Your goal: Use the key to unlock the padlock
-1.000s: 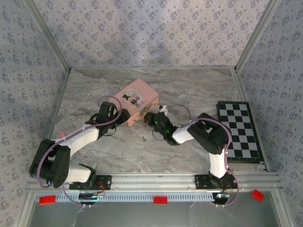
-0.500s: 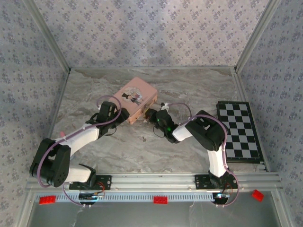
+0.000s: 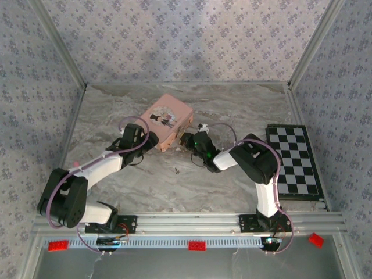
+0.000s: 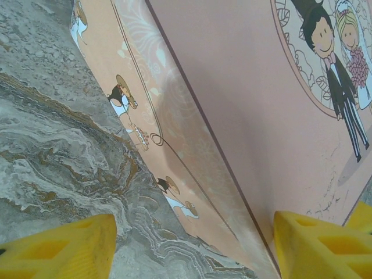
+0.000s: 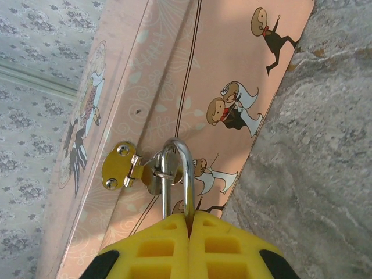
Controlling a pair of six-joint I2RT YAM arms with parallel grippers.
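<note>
The padlock [image 5: 166, 197] hangs from the brass clasp [image 5: 123, 167] on the front wall of the pink box [image 5: 232, 64], which is printed with cartoon brides and grooms. Its thin silvery shackle is threaded through the clasp's loop. Its body is hidden behind yellow fingers. The right gripper [image 5: 189, 224] is up against that front wall, its fingers pressed together and clamped on the padlock just under the shackle's arch. At the box's left corner, the left gripper [image 4: 195, 224] stands with its fingers [image 4: 58, 250] wide apart, one over the lid's edge and the other out beside the box's side wall. Whether either finger touches the box cannot be told. The key [image 3: 176, 170], a tiny grey sliver, lies on the marbled table [image 3: 232, 110] in front of the box, apart from both grippers.
</note>
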